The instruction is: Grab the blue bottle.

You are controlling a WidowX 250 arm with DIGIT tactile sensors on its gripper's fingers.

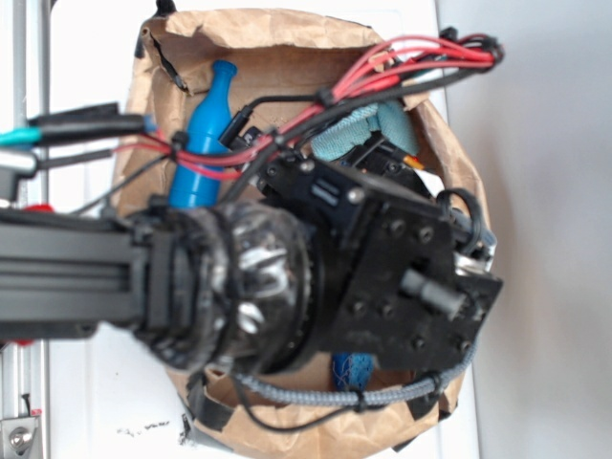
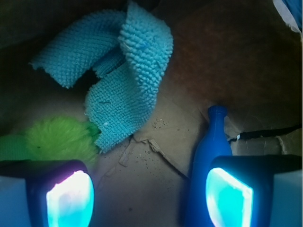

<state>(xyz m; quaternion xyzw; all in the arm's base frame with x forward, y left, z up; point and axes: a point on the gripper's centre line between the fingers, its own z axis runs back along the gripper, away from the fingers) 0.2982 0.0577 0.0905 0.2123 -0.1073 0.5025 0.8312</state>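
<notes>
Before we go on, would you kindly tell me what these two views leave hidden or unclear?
- Exterior view: the hand itself is hidden beneath the arm's wrist housing.
- Exterior view: the blue bottle has its base covered by cables and the arm.
- Wrist view: the bottle's lower body sits behind the right finger pad and runs off the bottom edge.
- Wrist view: the green fuzzy object is blurred, unidentifiable.

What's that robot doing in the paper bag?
The robot arm is reaching down into a brown paper bag to get the blue bottle. Its gripper is open and holds nothing yet. In the wrist view the bottle lies on the bag's floor, right by one finger pad, not between the two. A crumpled light-blue cloth and something fuzzy and green lie in the bag too.
</notes>
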